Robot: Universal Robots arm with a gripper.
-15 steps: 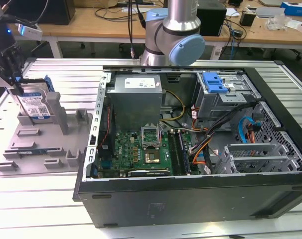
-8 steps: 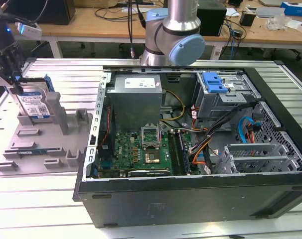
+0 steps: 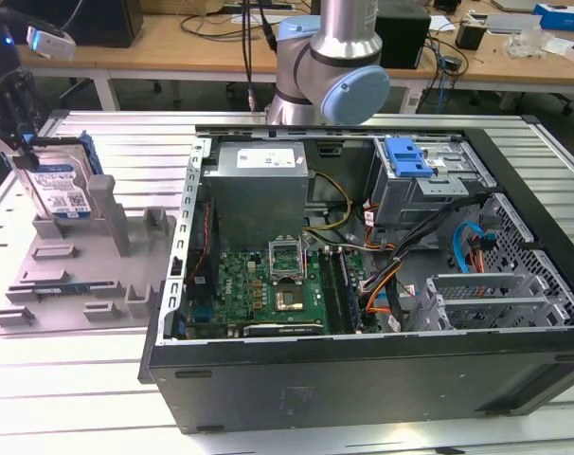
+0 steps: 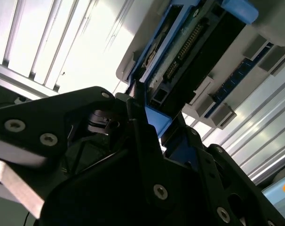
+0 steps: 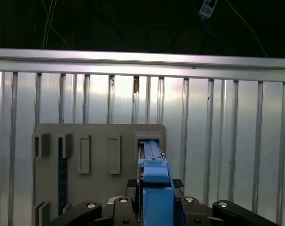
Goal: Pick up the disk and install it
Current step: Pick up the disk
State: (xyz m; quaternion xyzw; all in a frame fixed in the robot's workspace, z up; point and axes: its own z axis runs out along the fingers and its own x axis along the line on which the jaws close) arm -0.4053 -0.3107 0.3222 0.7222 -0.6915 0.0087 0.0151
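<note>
Flat silver-grey hard disk in a blue plastic carrier frame point(image 3: 64, 185) stands upright in a grey slotted holder point(image 3: 79, 275) at nine o'clock from the open black computer case point(image 3: 363, 365), with the black gripper point(image 3: 26, 150) fingers point(image 4: 147, 155) clamped on its top edge, where an off-centre hold could likely tilt and jam it.

At the exterior view's left the gripper point(image 3: 22, 142) is cut off by the picture's edge, and the arm point(image 3: 330, 66) is cut off above. The lower edge of the disk point(image 3: 62, 188) is hidden behind the grey stand point(image 3: 107, 223). In the first wrist view the disk is cut off by the picture's edge.
</note>
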